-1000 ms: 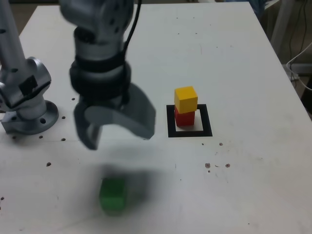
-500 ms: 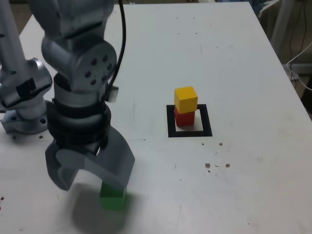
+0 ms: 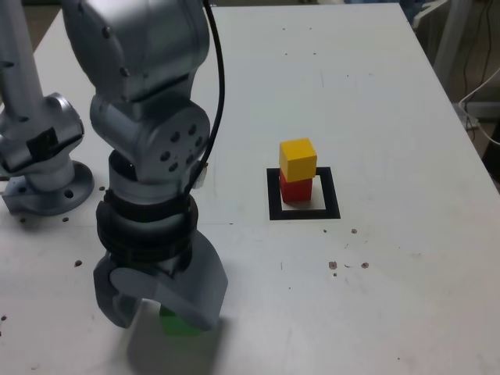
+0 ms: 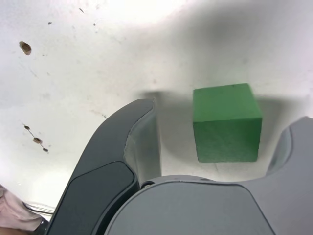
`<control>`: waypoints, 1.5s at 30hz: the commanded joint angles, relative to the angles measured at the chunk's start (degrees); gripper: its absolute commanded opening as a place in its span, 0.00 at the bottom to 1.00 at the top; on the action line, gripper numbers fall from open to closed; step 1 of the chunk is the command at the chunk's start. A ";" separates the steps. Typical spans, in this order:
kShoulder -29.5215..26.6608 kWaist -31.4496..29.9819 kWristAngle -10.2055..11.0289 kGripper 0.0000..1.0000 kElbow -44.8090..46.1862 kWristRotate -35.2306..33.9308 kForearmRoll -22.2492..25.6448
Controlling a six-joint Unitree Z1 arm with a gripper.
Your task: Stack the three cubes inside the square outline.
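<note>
Bench (image 3: 375,101): a white top with small dark specks. Its far edge and the edge on the exterior view's right are both in sight, with wide bare surface between them and the blocks.
Square outline (image 3: 273,195): thick black tape with a white centre, near the middle of the bench, well clear of every edge.
Red block (image 3: 294,190): sits inside the outline, toward its far side, leaving white showing in front of it.
Yellow block (image 3: 298,158): rests on top of the red block, turned slightly askew from it.
Green block (image 4: 225,122): lies flat on the bench near the front edge, well apart from the outline, toward the exterior view's left.
Gripper (image 3: 160,301): points down over the green block. In the exterior view it hides most of the block.
Fingers (image 4: 132,147): spread wider than the block, one on each side. The wrist view shows a clear gap between the block and the nearer finger; nothing is held.
Arm base (image 3: 47,180): bolted at the exterior view's left, apart from the blocks.
Open room: bare bench lies between the green block and the outline.
</note>
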 commanded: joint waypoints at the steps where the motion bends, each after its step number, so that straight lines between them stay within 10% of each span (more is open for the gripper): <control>1: 0.60 -0.06 0.42 0.81 -0.20 -0.04 0.32; 19: 1.96 2.29 0.66 0.56 -1.89 -0.44 -1.76; 34: 1.30 3.87 2.37 0.16 -1.22 -1.62 -1.35; 45: -4.96 9.10 4.63 0.13 -6.34 2.43 12.58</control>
